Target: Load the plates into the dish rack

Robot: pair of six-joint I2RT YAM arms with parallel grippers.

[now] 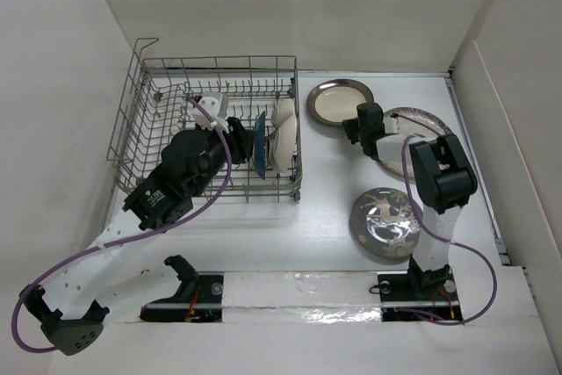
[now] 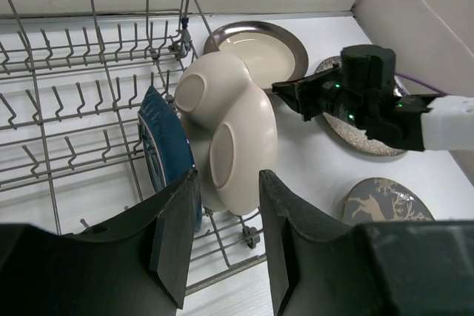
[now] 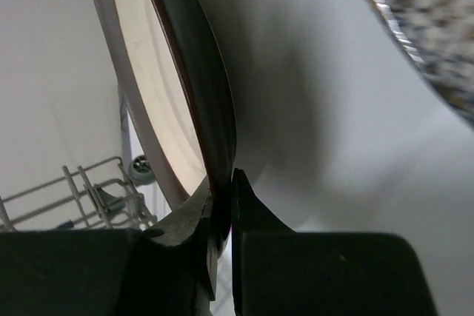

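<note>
The grey wire dish rack stands at the back left. The dark blue leaf-shaped dish and the cream three-section plate stand upright at its right end. My left gripper is open and empty just left of them. In the left wrist view its jaws frame the cream plate, with the blue dish beside it. My right gripper is shut on the rim of the brown-rimmed beige plate, seen close in the right wrist view. The speckled plate and the grey reindeer plate lie flat.
My right arm rises over the speckled plate and hides part of it. White walls close in the table on the left, back and right. The rack's raised handle stands at its back left corner.
</note>
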